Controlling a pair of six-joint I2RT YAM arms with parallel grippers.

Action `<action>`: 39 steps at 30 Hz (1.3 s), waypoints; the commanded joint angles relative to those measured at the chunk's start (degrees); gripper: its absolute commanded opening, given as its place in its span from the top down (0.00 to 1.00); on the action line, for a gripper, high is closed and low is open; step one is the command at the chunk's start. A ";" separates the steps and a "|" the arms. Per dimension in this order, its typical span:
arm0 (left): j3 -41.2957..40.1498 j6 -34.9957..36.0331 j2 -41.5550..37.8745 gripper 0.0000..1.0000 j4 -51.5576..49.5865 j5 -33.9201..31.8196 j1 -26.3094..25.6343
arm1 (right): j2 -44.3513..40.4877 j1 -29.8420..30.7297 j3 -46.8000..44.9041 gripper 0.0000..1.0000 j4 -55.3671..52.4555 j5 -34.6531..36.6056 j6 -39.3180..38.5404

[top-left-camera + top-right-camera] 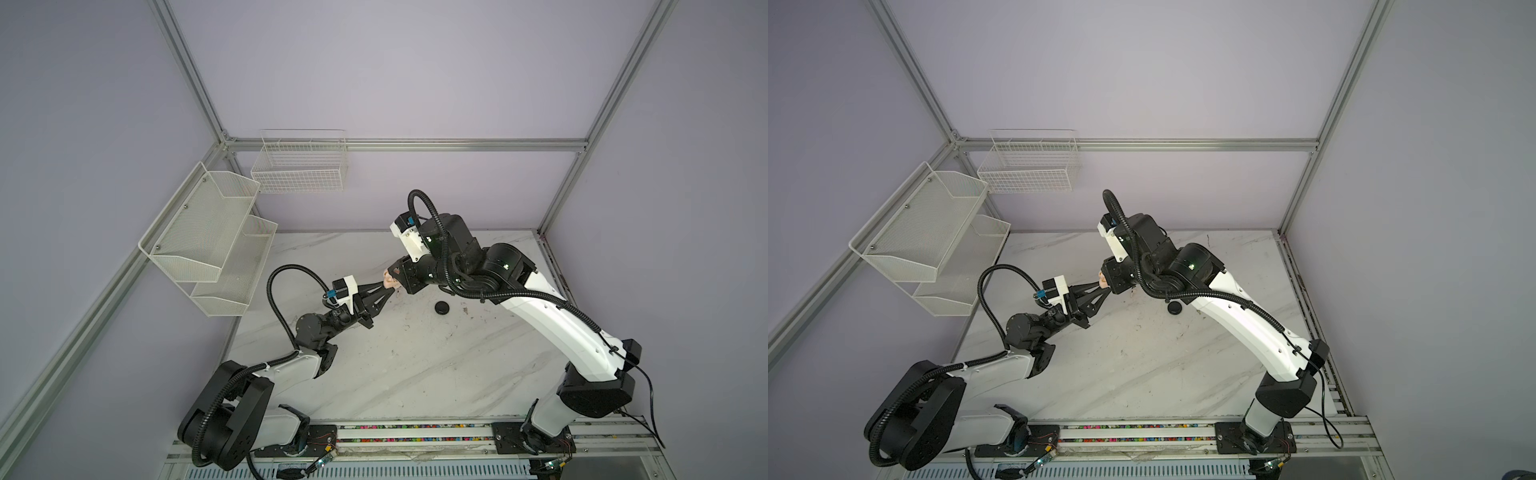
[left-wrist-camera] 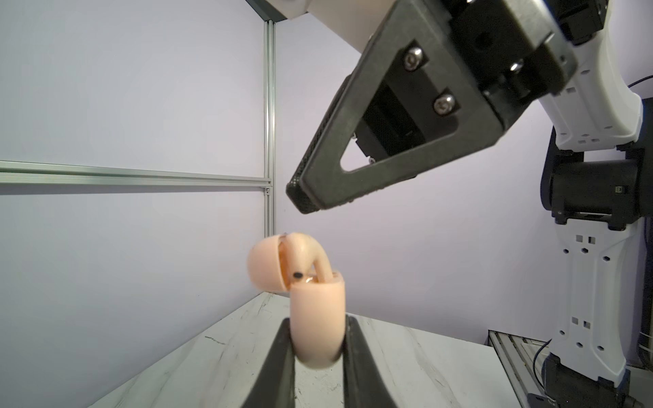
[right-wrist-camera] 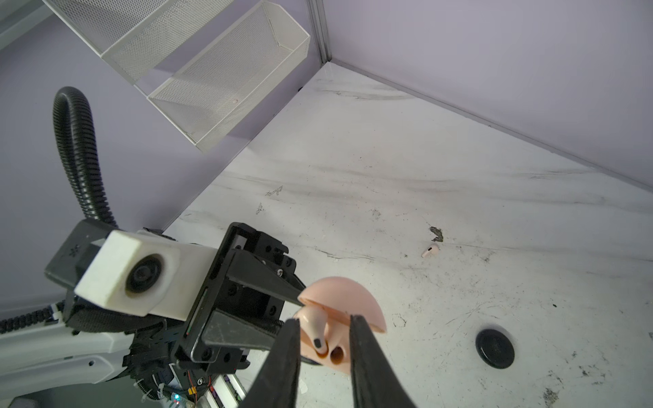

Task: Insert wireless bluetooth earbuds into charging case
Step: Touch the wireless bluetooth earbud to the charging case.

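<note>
Currently, listed from the tools outward.

**Right gripper** [image 3: 325, 319]: jaws a narrow way apart and empty, straddling the mouth of the case.

**Left gripper** [image 2: 316, 339]: clamped on the base of the pale pink charging case [image 2: 317, 318]. It holds the case off the table with the lid [image 2: 265, 268] swung back. In a top view the case [image 1: 388, 279] shows slightly below mid-frame, where the two grippers meet.

**Earbud** [image 3: 312, 325]: pale pink, with its stem in one socket and its head standing proud. It is probably not fully seated. The neighbouring socket [image 3: 337, 354] is empty.

**Second earbud** [image 3: 431, 250]: loose on the marble table [image 3: 459, 159], well apart from the case.

**Black puck case** [image 1: 441, 308]: shut, on the table just below and to the right of the pink case.

**Mesh shelves** [image 1: 208, 249]: left of centre.

**Hazards**
- An off-axis push on the proud earbud could lever it out of its socket.
- The same push could twist the case, which is pinched only at its base.
- A fingertip catching the lid could swing it onto the earbud.

**Views**
- Only the left wrist view shows that the right fingertip is just above the earbud and not touching it.
- Only the right wrist view shows the empty socket and the loose earbud.
- In both top views the grippers hide nearly all of the case.
</note>
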 commanded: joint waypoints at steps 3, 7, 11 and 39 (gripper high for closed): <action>-1.40 -0.25 -1.26 1.00 4.18 0.46 -0.16 | -0.77 0.96 0.41 0.78 1.02 -2.22 -1.95; -1.33 -0.24 -1.09 1.00 4.19 0.42 -0.21 | -0.93 0.98 -1.00 0.80 1.60 -2.68 -2.20; -1.11 -0.32 -0.99 1.00 4.18 0.57 -0.13 | -1.08 1.03 -3.56 0.81 2.45 -2.72 -1.83; -1.36 -0.15 -1.54 1.00 4.19 0.72 -0.19 | -4.41 1.03 -4.74 0.85 -0.84 0.11 -1.14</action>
